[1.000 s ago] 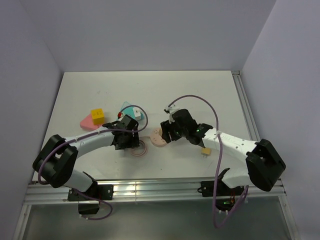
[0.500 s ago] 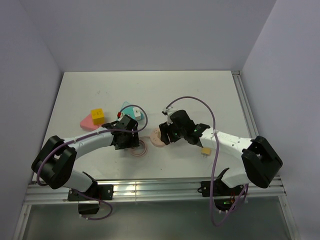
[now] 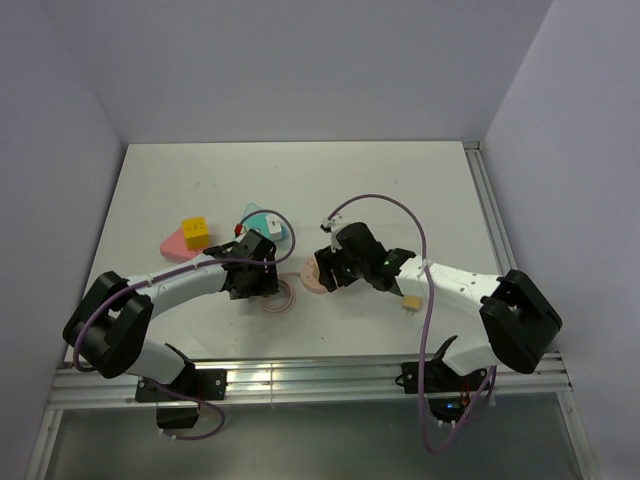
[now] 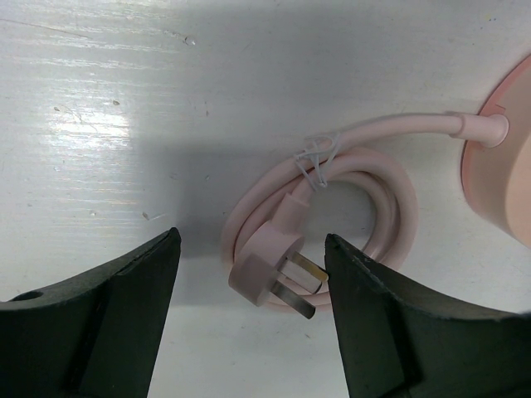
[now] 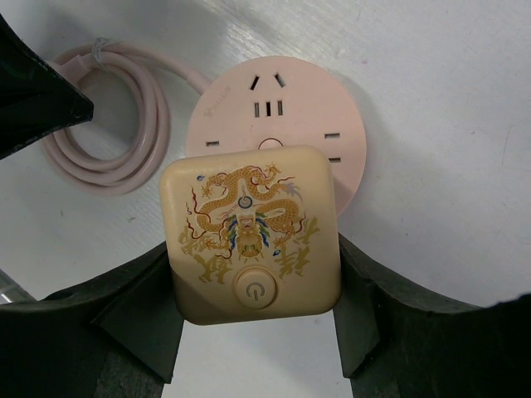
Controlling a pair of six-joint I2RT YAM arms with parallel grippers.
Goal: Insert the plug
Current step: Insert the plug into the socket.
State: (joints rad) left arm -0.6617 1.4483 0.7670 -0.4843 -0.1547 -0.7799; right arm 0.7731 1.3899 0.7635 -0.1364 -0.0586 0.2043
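Plug [image 5: 253, 224], cream, clamped in right pincer [image 5: 254, 278] over pink socket [image 5: 290, 108]; left pincer [image 4: 249, 265] apart above coiled cord [image 4: 390, 191] on table [image 4: 124, 83].

My left pincer [image 4: 251, 245] looks like matt black plastic. The white bench [image 4: 124, 124] is scratchy and a bit shiny. The pink cord [image 4: 398, 191] is smooth. Its plug [image 4: 265, 278] has shiny metal pins. The cream block [image 5: 253, 236] is smooth plastic, and the pink socket [image 5: 274, 108] is matt.
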